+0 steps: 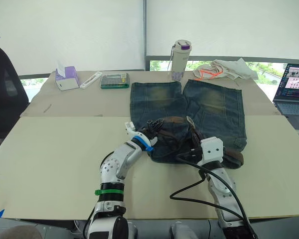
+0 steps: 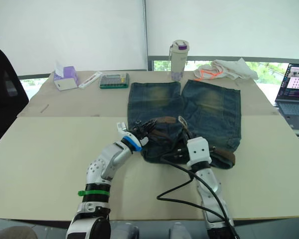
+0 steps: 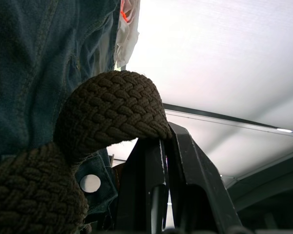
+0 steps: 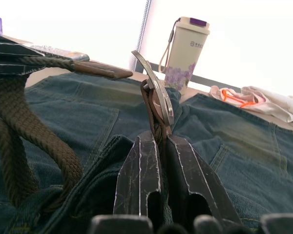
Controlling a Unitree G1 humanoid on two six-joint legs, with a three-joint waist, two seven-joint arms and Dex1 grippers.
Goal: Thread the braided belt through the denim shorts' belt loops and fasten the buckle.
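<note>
The denim shorts (image 1: 214,107) lie flat on the table with the legs pointing away and the bunched waistband (image 1: 164,152) toward me. The braided belt (image 3: 112,105) arches over the waistband, and my left gripper (image 1: 152,127) is shut on a fold of it. My right gripper (image 4: 158,136) is shut on the belt's end just below the buckle (image 4: 156,92), which stands upright above the fingers. The belt's brown tip (image 4: 102,72) reaches across from the left gripper's side. More belt lies at the waistband's right end (image 1: 234,157). The belt loops are hidden in the bunched denim.
A flowered tumbler (image 1: 180,59) and a white cloth with orange cord (image 1: 224,69) sit beyond the shorts. At the back left are a tissue box (image 1: 66,78) and a green box (image 1: 114,80). A laptop (image 1: 291,89) stands at the right edge. A black cable (image 1: 189,184) loops beside my right arm.
</note>
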